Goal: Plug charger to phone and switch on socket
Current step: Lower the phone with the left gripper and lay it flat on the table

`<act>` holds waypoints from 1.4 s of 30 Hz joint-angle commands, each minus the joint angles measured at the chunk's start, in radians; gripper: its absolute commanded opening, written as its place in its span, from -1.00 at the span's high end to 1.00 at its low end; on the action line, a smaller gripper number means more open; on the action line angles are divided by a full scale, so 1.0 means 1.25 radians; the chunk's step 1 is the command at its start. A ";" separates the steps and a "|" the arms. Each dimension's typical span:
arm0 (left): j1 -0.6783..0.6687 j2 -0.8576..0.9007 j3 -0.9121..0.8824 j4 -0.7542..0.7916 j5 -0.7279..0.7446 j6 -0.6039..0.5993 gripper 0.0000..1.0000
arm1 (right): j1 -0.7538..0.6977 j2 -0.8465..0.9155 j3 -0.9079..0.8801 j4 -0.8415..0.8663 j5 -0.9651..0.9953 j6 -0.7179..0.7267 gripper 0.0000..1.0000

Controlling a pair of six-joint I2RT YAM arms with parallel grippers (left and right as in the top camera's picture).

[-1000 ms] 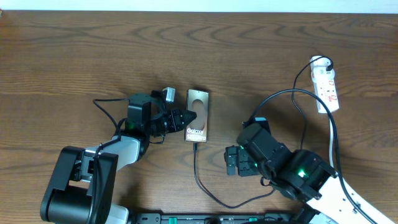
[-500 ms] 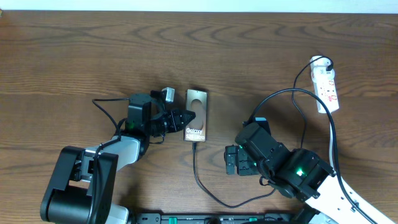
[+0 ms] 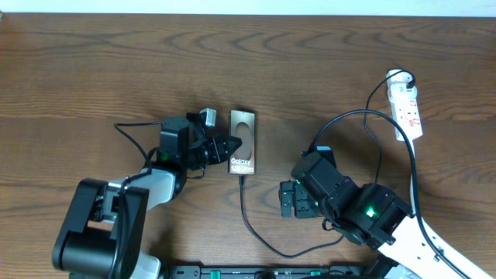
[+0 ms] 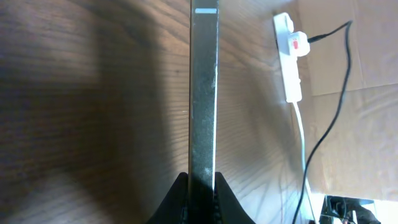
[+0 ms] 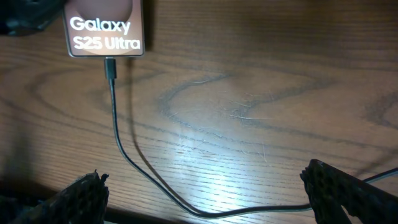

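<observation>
Wooden table point(image 3: 77, 70): I record the Galaxy S25 Ultra phone point(image 3: 245, 128) at centre, with the left gripper point(image 3: 232, 146) clamped on its long edge. Charger point(image 3: 246, 217) plug tip meets the phone's bottom end. Right gripper point(image 3: 286, 200) spread wide, holding nothing. Power strip point(image 3: 408, 105) far right.

We read white lettering on the phone point(image 5: 104, 28): "Galaxy" on the upper line and "S25 Ultra" beneath it, standing at the end of its face where the cable point(image 5: 115, 106) goes in. From overhead we make out the same two lines, much smaller. The power strip point(image 3: 406, 103) carries red marks, but we cannot read them as words or numbers.
</observation>
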 commanded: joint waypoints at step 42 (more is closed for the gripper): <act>-0.002 0.122 0.049 -0.146 -0.080 0.017 -0.52 | -0.002 0.005 0.015 -0.001 0.010 0.012 -0.99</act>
